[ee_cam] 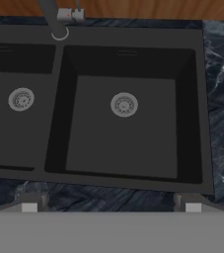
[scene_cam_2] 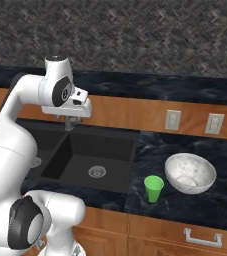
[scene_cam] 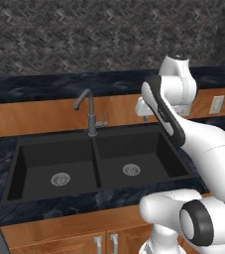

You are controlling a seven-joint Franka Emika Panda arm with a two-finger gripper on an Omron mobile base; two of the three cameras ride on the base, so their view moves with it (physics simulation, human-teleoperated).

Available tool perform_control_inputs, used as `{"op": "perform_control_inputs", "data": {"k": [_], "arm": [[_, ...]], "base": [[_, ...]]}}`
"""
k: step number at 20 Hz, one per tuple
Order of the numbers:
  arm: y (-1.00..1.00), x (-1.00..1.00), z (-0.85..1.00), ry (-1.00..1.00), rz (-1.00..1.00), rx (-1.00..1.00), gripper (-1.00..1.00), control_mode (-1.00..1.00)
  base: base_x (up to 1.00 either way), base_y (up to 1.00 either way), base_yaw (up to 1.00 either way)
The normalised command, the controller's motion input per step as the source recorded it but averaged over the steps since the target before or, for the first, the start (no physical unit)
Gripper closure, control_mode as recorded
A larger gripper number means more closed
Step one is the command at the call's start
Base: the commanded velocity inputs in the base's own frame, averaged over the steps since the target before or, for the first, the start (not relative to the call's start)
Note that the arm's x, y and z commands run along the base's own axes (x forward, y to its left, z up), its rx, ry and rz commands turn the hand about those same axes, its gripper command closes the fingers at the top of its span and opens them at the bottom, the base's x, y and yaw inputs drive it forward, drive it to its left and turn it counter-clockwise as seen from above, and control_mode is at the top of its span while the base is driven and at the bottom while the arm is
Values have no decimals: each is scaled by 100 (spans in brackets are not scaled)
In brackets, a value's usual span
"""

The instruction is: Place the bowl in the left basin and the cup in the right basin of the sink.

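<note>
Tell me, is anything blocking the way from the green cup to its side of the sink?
Nothing visible is. The cup stands on the counter just right of the right basin, with bare counter between. The bowl sits on the cup's far side.

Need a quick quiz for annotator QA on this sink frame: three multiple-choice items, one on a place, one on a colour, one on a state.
1. Where does the bowl sit?
A. in the left basin
B. on the counter right of the sink
C. in the right basin

2. What colour is the cup?
A. red
B. blue
C. green

3. How does the gripper stand?
A. open, holding nothing
B. shut on the cup
C. shut on the bowl

Key:
1 B: the right base view shows the bowl on the dark counter, beyond the sink's right edge.
2 C: the cup is bright green and stands just left of the bowl.
3 A: the hand view shows the fingertips wide apart, with the sink beyond them.
</note>
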Motion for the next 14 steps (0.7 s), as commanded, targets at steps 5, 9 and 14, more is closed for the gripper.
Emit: {"op": "perform_control_inputs", "data": {"k": [5,9,14], "arm": [[0,0,0,0,0,0,-100,100],[0,0,0,0,0,0,-100,100],[0,0,0,0,0,0,-100,-100]], "base": [[0,0,0],[0,0,0],[0,0,0]]}}
